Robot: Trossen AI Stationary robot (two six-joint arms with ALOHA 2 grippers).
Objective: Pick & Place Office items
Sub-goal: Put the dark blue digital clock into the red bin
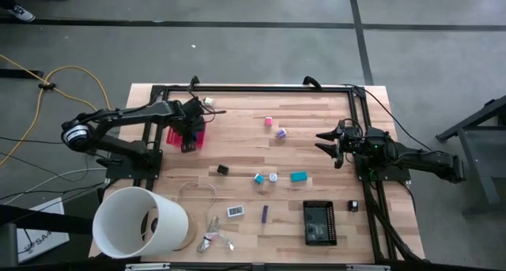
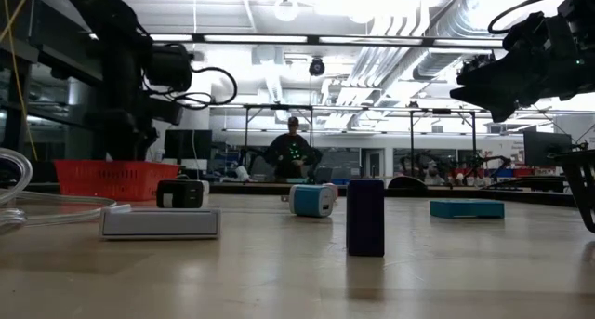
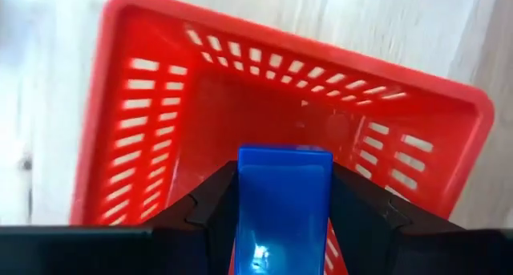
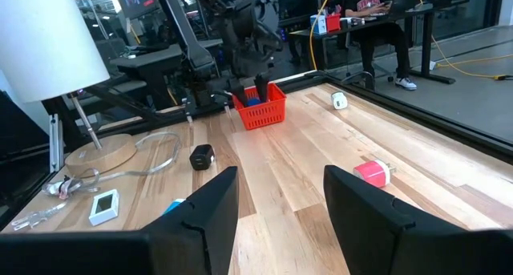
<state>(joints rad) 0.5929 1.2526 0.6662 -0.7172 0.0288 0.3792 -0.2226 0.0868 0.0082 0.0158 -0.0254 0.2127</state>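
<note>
The left jaws [image 3: 282, 227] are clenched on the flat sides of a blue block [image 3: 284, 196], poised directly above the red basket [image 3: 160, 107]; it looks light, stiff and glossy, so probably slippery; the right jaws [image 4: 280, 215] stand released.

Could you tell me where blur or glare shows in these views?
Left wrist view: the red basket is smeared at its edges, and a glint sits on the blue block between the fingers. Low view: ceiling lights blow out white. High view: even light.
</note>
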